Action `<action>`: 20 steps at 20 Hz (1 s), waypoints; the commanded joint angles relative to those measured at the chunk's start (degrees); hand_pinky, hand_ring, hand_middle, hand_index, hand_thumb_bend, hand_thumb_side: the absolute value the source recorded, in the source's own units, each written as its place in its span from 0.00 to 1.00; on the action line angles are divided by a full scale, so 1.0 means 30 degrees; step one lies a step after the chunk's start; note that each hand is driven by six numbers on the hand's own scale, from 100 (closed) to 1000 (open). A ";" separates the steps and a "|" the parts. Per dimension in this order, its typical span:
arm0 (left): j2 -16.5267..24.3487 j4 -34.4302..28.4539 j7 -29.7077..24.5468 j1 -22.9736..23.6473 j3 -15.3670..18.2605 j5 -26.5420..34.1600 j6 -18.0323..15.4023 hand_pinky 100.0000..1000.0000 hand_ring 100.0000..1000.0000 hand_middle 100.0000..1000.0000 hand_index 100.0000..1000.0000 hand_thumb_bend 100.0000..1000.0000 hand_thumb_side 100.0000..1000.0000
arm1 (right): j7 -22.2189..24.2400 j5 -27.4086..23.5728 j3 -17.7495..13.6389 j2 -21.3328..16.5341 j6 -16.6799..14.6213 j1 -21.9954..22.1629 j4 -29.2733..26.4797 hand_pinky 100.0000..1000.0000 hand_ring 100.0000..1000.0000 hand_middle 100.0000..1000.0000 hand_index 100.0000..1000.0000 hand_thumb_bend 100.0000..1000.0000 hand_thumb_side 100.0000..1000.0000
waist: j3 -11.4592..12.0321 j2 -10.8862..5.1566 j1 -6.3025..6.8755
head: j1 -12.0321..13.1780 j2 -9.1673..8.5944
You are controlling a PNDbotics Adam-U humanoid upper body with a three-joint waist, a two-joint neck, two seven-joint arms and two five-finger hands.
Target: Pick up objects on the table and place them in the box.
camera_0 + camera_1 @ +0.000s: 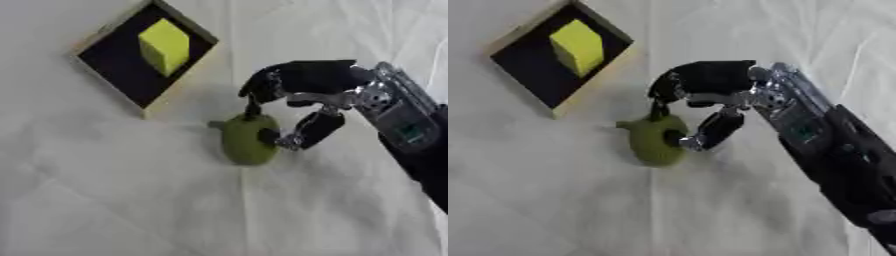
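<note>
Green pear-shaped object (248, 141) on white cloth (105, 200) near centre, pinched between curled fingers and thumb of right hand (302, 95), box (103, 31) far left holding yellow block (164, 46).

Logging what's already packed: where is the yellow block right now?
The yellow block sits inside the box at the upper left of the left eye view, up and left of the green object that the right hand is grasping.

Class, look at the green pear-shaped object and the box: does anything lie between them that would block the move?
Nothing visible does. The robot hand is already curled on the green pear-shaped object, and only bare white cloth lies between it and the box, which holds a yellow block.
</note>
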 commanded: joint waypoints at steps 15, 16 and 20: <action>0.0186 -0.0360 -0.0065 -0.0136 0.0127 -0.0008 0.0199 0.81 0.59 0.66 0.78 0.00 0.64 | -0.0007 -0.0787 -0.0178 0.0247 -0.1900 -0.0263 -0.0578 0.73 0.59 0.23 0.49 0.00 0.18 | 0.0058 -0.0456 0.0048 | 0.0117 -0.0188; 0.0185 -0.0360 -0.0079 -0.0129 0.0126 -0.0012 0.0205 0.81 0.59 0.66 0.78 0.00 0.64 | -0.0285 -0.1007 -0.0217 0.0229 -0.1962 -0.0309 -0.0772 0.73 0.58 0.23 0.49 0.00 0.16 | 0.0044 -0.0468 0.0050 | 0.0129 -0.0187; 0.0168 -0.0360 -0.0113 -0.0090 0.0115 -0.0036 0.0231 0.81 0.59 0.66 0.78 0.00 0.64 | -0.1296 -0.1758 -0.0299 -0.0087 -0.2350 -0.0606 -0.1703 0.72 0.58 0.24 0.50 0.00 0.24 | -0.0026 -0.0550 0.0034 | 0.0166 -0.0163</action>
